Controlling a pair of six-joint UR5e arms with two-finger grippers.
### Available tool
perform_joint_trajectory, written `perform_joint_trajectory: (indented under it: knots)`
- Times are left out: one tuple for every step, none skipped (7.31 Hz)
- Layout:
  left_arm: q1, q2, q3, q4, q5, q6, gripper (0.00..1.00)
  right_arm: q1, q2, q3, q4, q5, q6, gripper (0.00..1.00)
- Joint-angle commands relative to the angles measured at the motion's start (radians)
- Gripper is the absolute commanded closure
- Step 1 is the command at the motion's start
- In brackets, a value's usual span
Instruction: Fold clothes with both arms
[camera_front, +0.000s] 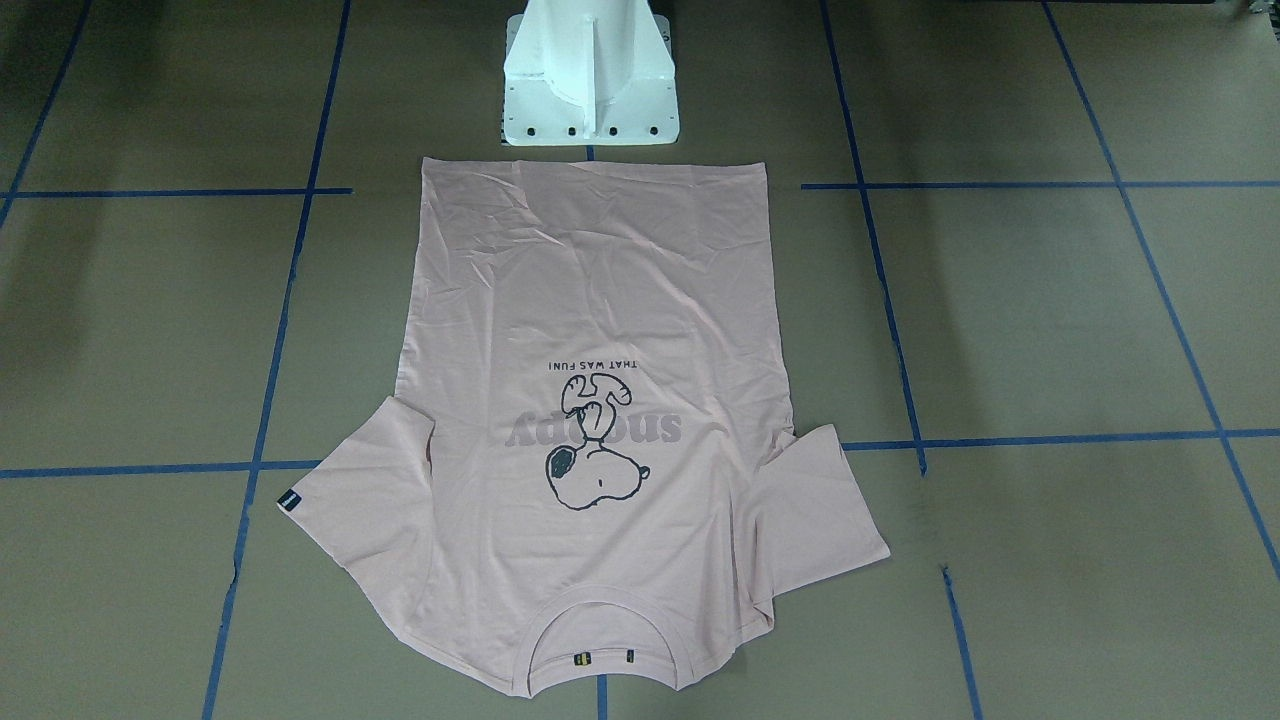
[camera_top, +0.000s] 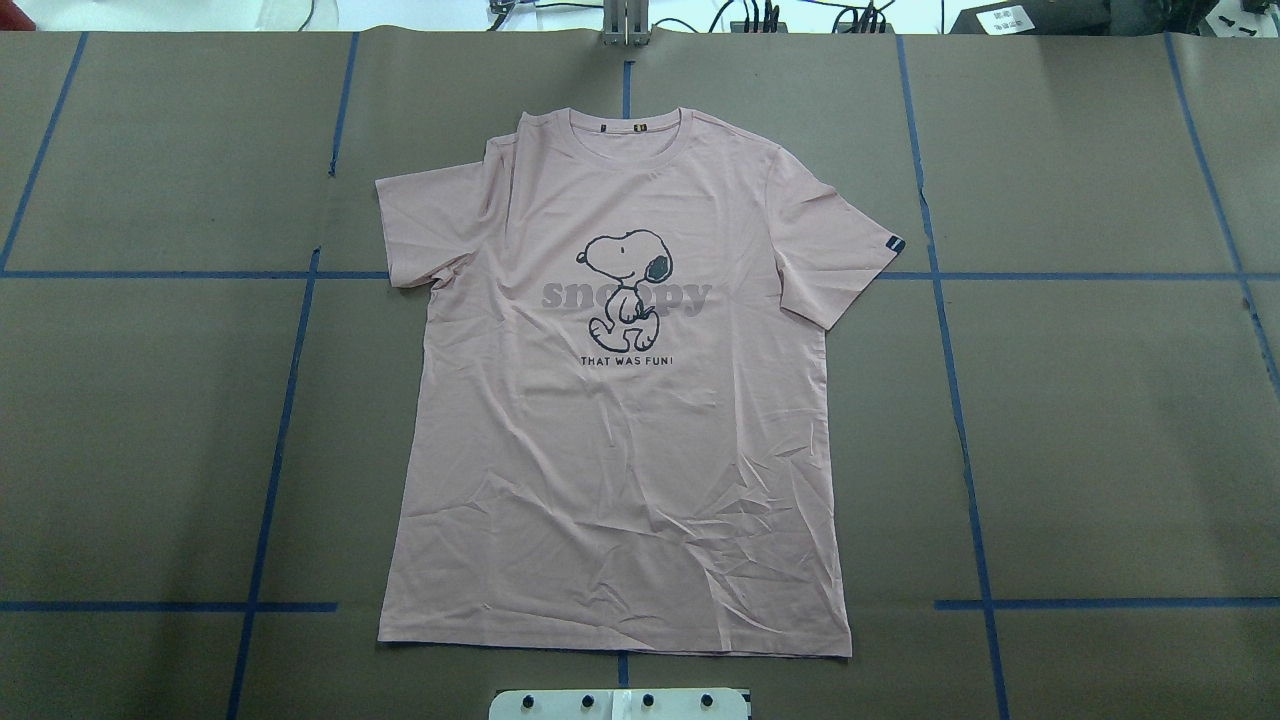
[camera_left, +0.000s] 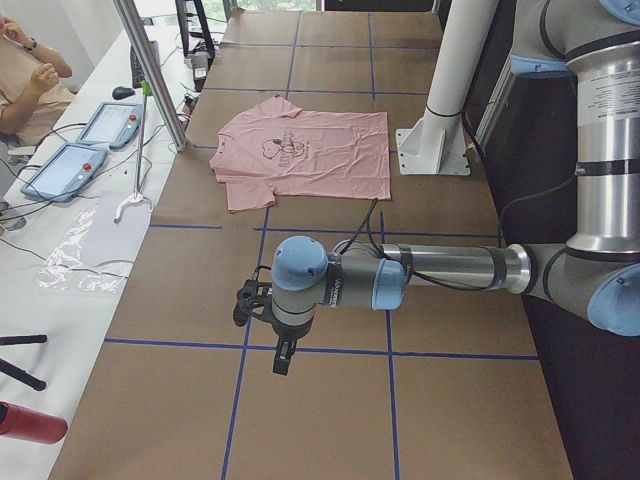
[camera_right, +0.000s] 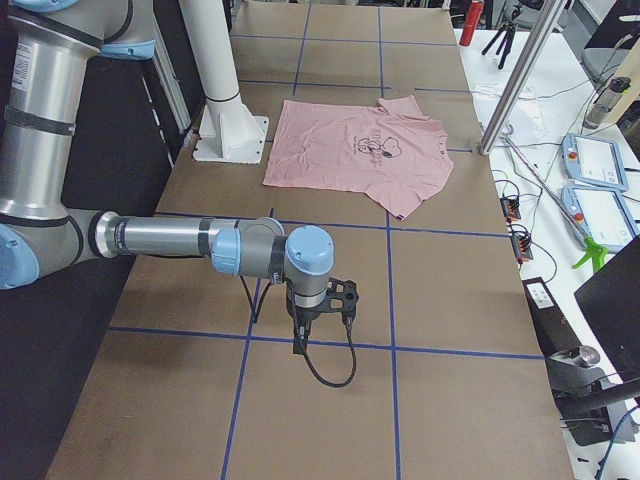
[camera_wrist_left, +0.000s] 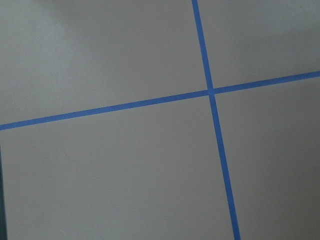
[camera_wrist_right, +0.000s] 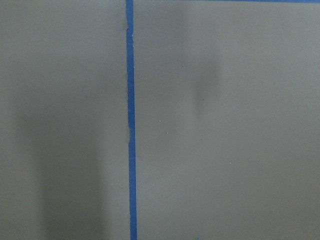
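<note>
Hang seemingly equally far from flat T-shirt (camera_top: 620, 430), collar toward overhead frame's top; cannot tell left fingers (camera_left: 283, 358) or right fingers (camera_right: 299, 345) open or closed.

The T-shirt (camera_top: 620, 440) lies flat on the table (camera_top: 1100, 420), straight before my pedestal (camera_front: 590, 90), hem near me, collar toward the far edge. My left arm (camera_left: 440, 270) reaches over the table well left of it, my right arm (camera_right: 170, 238) well right.
</note>
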Motion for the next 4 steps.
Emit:
perform_joint_trajectory:
  knots:
    - [0.002,0.001,-0.004,-0.042,0.001,0.002,0.00,-0.003,0.010,0.001,0.002,0.000,-0.002,0.00]
    - [0.002,0.001,-0.002,-0.065,0.001,0.000,0.00,-0.003,0.030,0.001,0.002,0.002,-0.002,0.00]
    - [0.002,0.004,-0.022,-0.103,0.000,0.002,0.00,-0.003,0.047,0.014,0.002,0.006,-0.003,0.00]
    - [0.002,0.002,-0.022,-0.112,0.003,-0.001,0.00,-0.006,0.073,0.054,-0.001,0.008,-0.003,0.00]
